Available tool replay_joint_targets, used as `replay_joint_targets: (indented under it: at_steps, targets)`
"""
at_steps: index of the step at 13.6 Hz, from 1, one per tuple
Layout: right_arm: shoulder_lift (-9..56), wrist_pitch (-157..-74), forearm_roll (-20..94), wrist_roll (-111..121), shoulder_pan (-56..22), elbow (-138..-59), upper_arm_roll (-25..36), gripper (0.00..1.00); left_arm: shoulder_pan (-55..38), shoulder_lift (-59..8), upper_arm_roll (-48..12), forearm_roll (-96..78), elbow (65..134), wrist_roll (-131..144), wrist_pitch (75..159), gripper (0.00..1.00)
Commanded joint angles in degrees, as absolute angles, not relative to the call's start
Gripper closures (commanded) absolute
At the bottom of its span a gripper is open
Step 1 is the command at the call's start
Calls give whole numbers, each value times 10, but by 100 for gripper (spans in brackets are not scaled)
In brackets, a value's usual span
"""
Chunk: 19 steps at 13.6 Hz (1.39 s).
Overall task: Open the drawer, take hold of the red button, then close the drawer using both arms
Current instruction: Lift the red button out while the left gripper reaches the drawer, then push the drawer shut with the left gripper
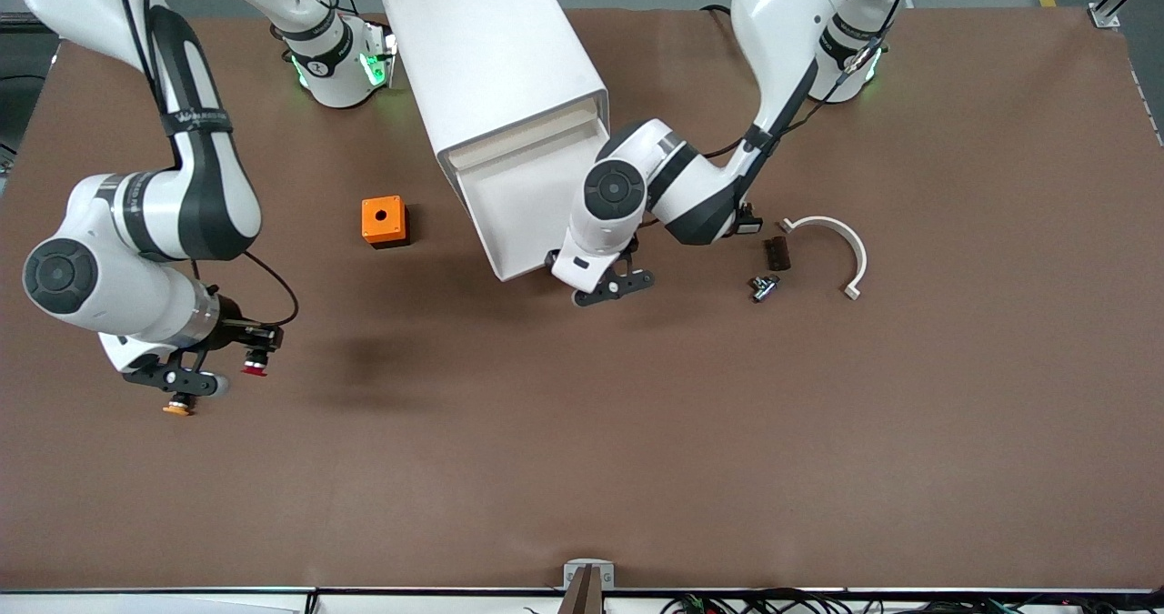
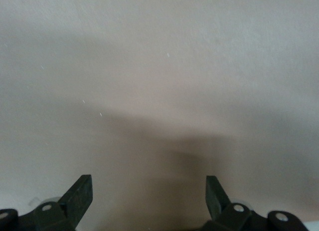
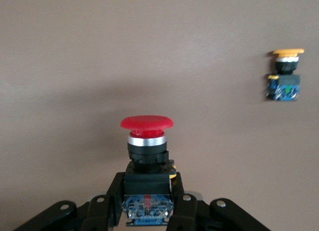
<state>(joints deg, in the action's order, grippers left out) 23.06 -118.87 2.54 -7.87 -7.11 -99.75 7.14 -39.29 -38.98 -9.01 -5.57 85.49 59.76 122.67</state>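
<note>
The drawer (image 1: 520,197) stands pulled out of the white cabinet (image 1: 496,59), its tray bare inside. My left gripper (image 1: 611,285) is open at the drawer's front end, nothing between its fingers. In the left wrist view the left gripper (image 2: 149,196) faces the bare table top. My right gripper (image 1: 238,352) hangs over the table toward the right arm's end, shut on the black body of the red-capped button (image 1: 255,367). In the right wrist view the right gripper (image 3: 148,201) holds the button (image 3: 147,123) with its cap pointing away from the fingers.
An orange-capped button (image 1: 179,407) lies on the table beside the right gripper, also in the right wrist view (image 3: 285,76). An orange box (image 1: 385,221) sits beside the drawer. A white curved piece (image 1: 832,241) and two small dark parts (image 1: 775,252) lie toward the left arm's end.
</note>
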Motion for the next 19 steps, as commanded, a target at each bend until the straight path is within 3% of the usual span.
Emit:
replay_joint_targets:
  at_steps: [1, 12, 16, 19]
  targets:
    - [258, -1232, 28, -29, -34, -1001, 60, 100, -407, -394, -111, -55, 842, 619, 1217, 0]
    - [384, -1390, 24, 26, 37, -990, 60, 99, -507, -396, -113, -147, 848, 729, 1213, 0]
    - [386, -1385, 25, 28, 39, -992, 59, 99, -491, -386, -102, -135, 841, 731, 1182, 0]
    - [388, -1387, 25, 28, 40, -990, 59, 98, -415, -363, -90, -76, 830, 692, 1143, 0]
